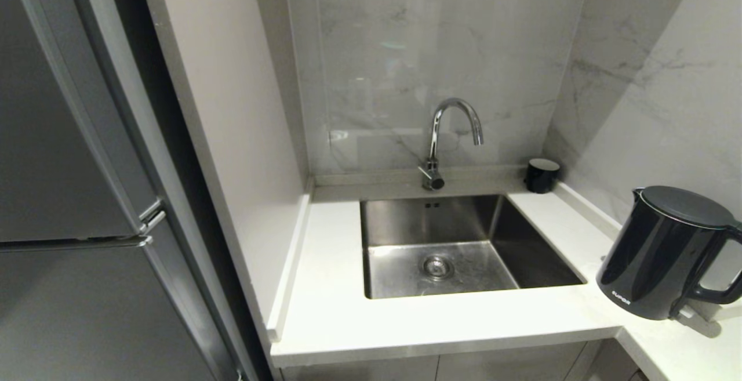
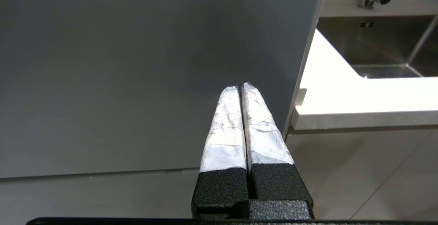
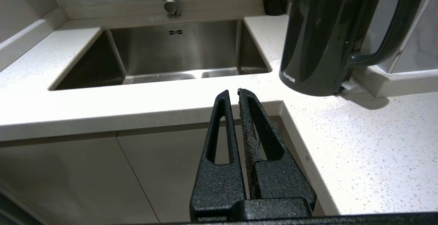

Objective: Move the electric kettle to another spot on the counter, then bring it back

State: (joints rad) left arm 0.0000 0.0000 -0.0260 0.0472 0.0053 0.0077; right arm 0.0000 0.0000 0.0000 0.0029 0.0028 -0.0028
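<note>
The electric kettle (image 1: pixel 661 253) is tall, glossy black, with a flat lid and a loop handle turned to the right. It stands upright on the white counter (image 1: pixel 417 323), right of the sink, near the inner corner; in the right wrist view the kettle (image 3: pixel 321 36) shows its white lettering. My right gripper (image 3: pixel 233 93) is shut and empty, below the counter (image 3: pixel 359 142) edge in front of the cabinet doors. My left gripper (image 2: pixel 240 87), with white-wrapped fingers, is shut and empty before a grey panel. Neither arm appears in the head view.
A steel sink (image 1: pixel 446 247) with a chrome tap (image 1: pixel 446 137) is set into the counter. A small black cup (image 1: pixel 542 175) stands at the back corner. A tall grey panel (image 1: pixel 226 137) and a fridge (image 1: pixel 69 195) wall off the left. Marble walls close the back and right.
</note>
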